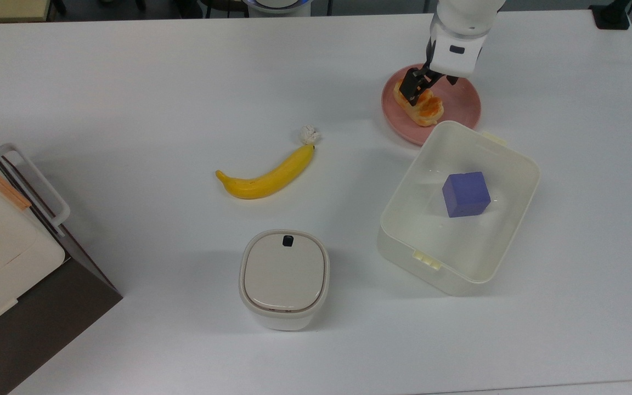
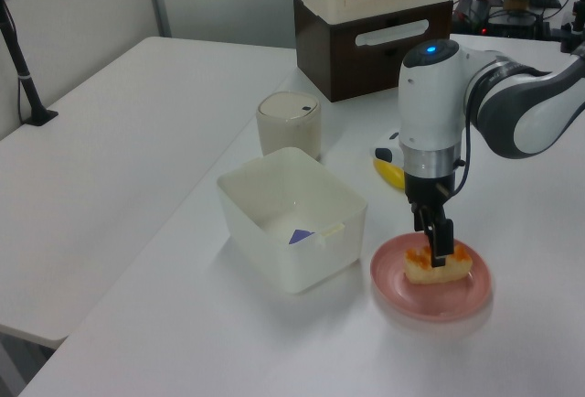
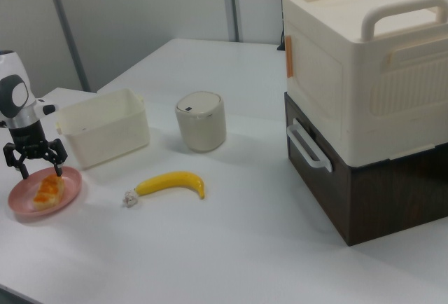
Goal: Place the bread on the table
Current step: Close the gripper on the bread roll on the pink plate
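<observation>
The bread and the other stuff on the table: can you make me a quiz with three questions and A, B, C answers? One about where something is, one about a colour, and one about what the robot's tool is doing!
1. Where is the bread?
A. On the pink plate
B. Inside the white tub
C. Beside the banana

2. What colour is the cube in the white tub?
A. Red
B. Purple-blue
C. Green

3. How is the tool?
A. Shut on the banana
B. Open, over the bread
C. Resting on the round lidded bin

Answers:
1 A: the bread lies on the pink plate.
2 B: the cube in the white tub is purple-blue.
3 B: in the right view the tool has its fingers spread above the bread, far from the banana and the lidded bin.
</observation>
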